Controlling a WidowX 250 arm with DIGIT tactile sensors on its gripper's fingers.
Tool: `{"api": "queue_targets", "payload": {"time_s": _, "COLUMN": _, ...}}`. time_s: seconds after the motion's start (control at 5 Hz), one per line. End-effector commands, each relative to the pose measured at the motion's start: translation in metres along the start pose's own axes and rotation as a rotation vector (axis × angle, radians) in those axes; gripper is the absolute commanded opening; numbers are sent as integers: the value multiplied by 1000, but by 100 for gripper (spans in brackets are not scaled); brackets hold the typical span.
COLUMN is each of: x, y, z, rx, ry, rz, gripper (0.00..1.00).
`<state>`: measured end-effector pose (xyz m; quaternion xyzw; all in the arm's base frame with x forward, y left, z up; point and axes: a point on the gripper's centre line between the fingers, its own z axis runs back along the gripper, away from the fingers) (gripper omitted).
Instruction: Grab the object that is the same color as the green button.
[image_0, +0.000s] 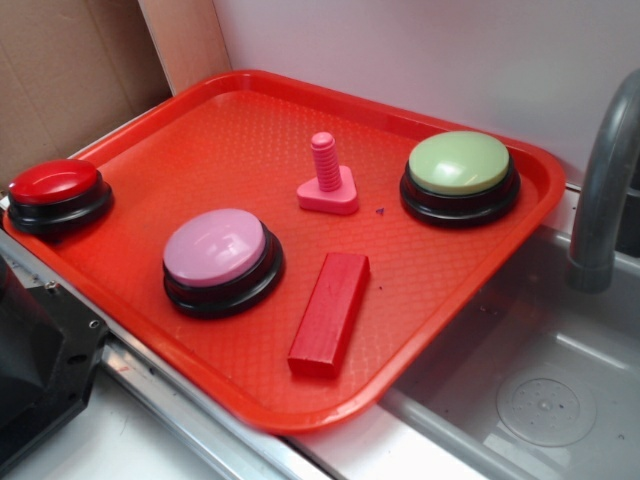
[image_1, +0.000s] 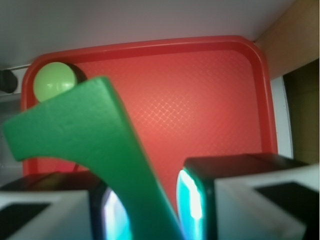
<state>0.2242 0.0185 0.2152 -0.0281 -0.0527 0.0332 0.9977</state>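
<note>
The wrist view is filled by a dark green arch-cut block (image_1: 95, 130), the object, held up close to the camera above the red tray (image_1: 200, 100). One leg of the block runs down between the two fingers of my gripper (image_1: 150, 205), which is shut on it. The green button (image_1: 54, 80), with its pale yellowish-green dome, lies beyond the block at the tray's far left corner. In the exterior view the same green button (image_0: 460, 165) sits at the tray's back right. That view shows neither the gripper nor the block.
On the tray (image_0: 230, 140) are a pink-domed button (image_0: 215, 250), a pink bolt-shaped peg (image_0: 327, 180) and a red rectangular block (image_0: 330, 312). A red-domed button (image_0: 55, 185) sits at its left edge. A grey faucet (image_0: 600, 190) and sink (image_0: 530, 380) lie to the right.
</note>
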Motion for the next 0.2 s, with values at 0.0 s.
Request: {"api": "queue_targets", "payload": {"time_s": 0.0, "x": 8, "y": -1, "z": 5, "rx": 22, "ry": -65, "rz": 5, "gripper": 0}}
